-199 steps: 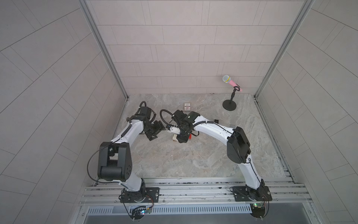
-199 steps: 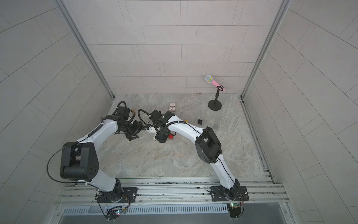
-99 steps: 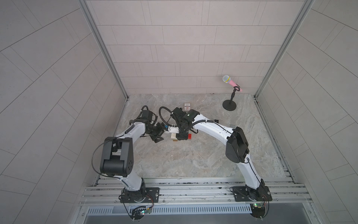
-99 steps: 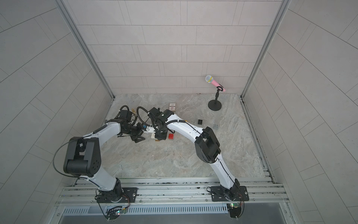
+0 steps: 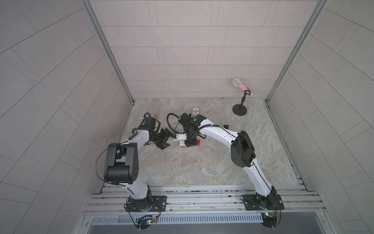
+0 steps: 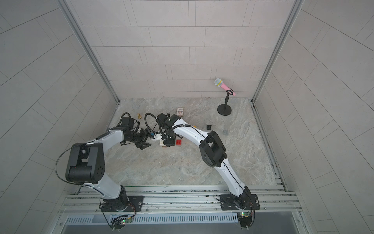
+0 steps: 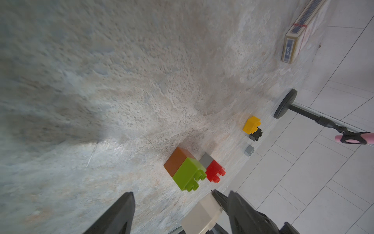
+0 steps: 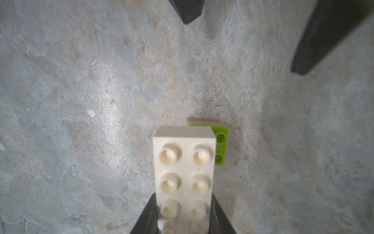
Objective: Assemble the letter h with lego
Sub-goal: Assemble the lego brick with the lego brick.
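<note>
Two grippers meet over the table (image 5: 202,166). The left gripper (image 7: 181,192), fingers spread wide, hangs empty beside the white brick (image 8: 183,162), which the right gripper (image 8: 184,204) pinches partly above the green brick (image 8: 221,141) on a brown brick (image 7: 176,162). Farther right stand a red brick (image 7: 214,171) on a grey brick (image 7: 206,159), then a yellow brick (image 7: 252,124), a black brick (image 7: 256,133) and a loose grey brick (image 7: 249,150).

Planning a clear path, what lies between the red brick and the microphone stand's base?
In the left wrist view, a yellow brick and a black brick lie between the red brick and the stand's base, a small grey brick just aside.
</note>
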You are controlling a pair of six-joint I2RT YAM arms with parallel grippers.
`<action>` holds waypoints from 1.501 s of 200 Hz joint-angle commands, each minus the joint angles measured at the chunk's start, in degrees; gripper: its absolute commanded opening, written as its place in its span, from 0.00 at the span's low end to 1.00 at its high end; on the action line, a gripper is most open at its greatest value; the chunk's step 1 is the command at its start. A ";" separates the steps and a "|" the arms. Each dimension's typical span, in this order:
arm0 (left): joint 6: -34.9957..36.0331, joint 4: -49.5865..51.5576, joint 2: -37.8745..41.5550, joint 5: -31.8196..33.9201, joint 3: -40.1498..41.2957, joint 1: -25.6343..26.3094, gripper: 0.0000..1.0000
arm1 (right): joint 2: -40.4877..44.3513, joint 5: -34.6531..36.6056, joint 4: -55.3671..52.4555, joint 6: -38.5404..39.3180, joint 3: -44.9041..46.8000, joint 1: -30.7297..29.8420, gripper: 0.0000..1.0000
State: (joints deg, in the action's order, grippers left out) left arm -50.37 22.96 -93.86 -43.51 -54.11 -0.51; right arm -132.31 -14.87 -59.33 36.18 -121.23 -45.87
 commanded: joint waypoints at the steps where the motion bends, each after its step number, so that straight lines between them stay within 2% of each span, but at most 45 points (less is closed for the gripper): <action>1: -1.40 -1.33 -0.15 -0.97 0.85 -0.47 0.78 | -0.37 -0.90 0.52 1.70 0.15 0.34 0.00; 160: -1.19 -0.46 0.32 0.92 1.77 -2.60 0.75 | -4.97 -0.39 -3.12 -0.02 -4.03 1.40 0.00; 192: -1.11 -0.96 2.40 2.15 2.62 -2.74 0.75 | -7.53 -0.08 -7.51 -3.55 -9.17 0.98 0.00; 244: -1.93 -2.48 2.81 1.76 3.40 -2.66 0.75 | -15.46 5.28 -17.33 -12.65 -21.88 -0.36 0.00; 300: -2.17 -2.48 3.16 1.85 3.55 -2.72 0.75 | -16.40 6.61 -18.90 -21.14 -22.11 -0.72 0.00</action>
State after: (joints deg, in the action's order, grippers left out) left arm -51.68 21.15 -92.12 -41.91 -51.29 -2.87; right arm -145.84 -10.13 -73.03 21.37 -143.46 -46.24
